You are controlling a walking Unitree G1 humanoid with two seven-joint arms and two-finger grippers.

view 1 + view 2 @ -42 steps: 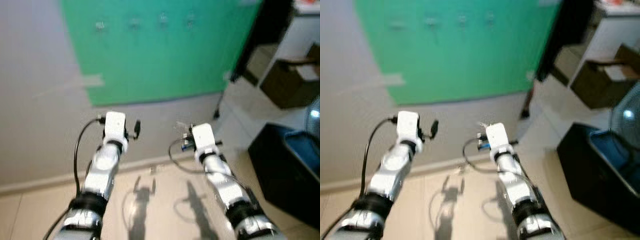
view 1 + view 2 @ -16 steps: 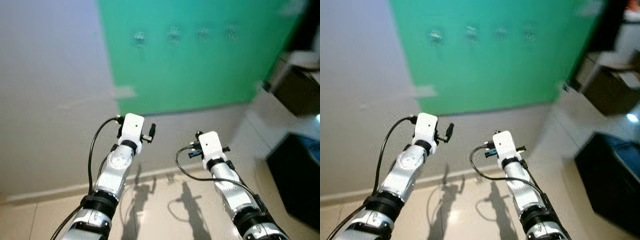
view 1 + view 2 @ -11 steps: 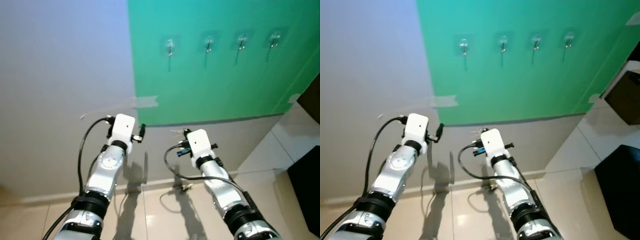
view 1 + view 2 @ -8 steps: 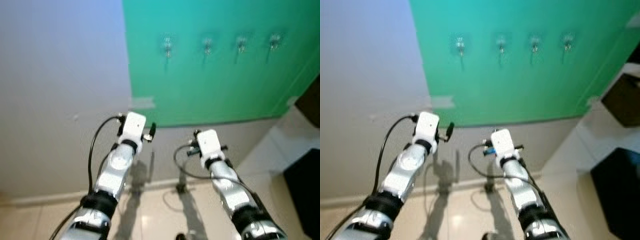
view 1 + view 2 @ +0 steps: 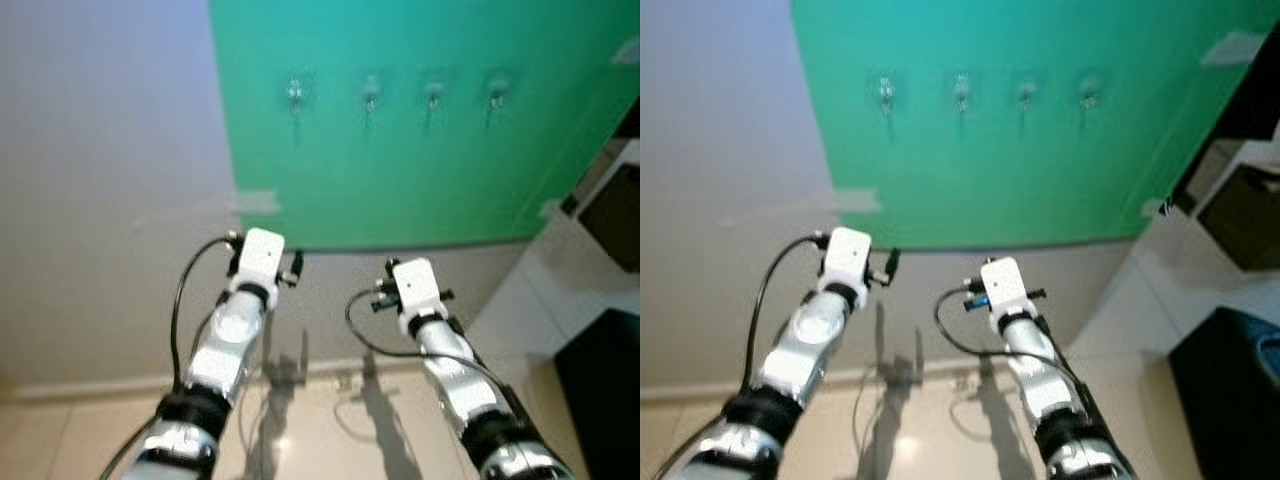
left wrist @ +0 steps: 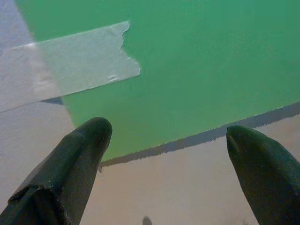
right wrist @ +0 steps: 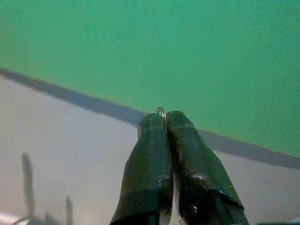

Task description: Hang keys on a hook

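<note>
Green panel (image 5: 400, 150) on grey wall (image 5: 100, 200), tiled floor (image 5: 330, 430).

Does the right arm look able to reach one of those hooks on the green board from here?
Probably not yet: nothing blocks the way, but the right gripper, pinching a key ring, sits well below the hooks.

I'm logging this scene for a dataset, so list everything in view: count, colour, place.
Green sheet: one, green, on the wall ahead.
Hooks: four, clear with metal, in a row high on the green sheet.
Tape: three strips, translucent, at the sheet's lower left, lower right and upper right.
Key ring: one, silver, just a loop showing between the right fingertips.
Black object: one, on the floor at far right.
Left gripper: open, facing the sheet's lower edge.
Right gripper: shut on the key ring, below the hooks.
</note>
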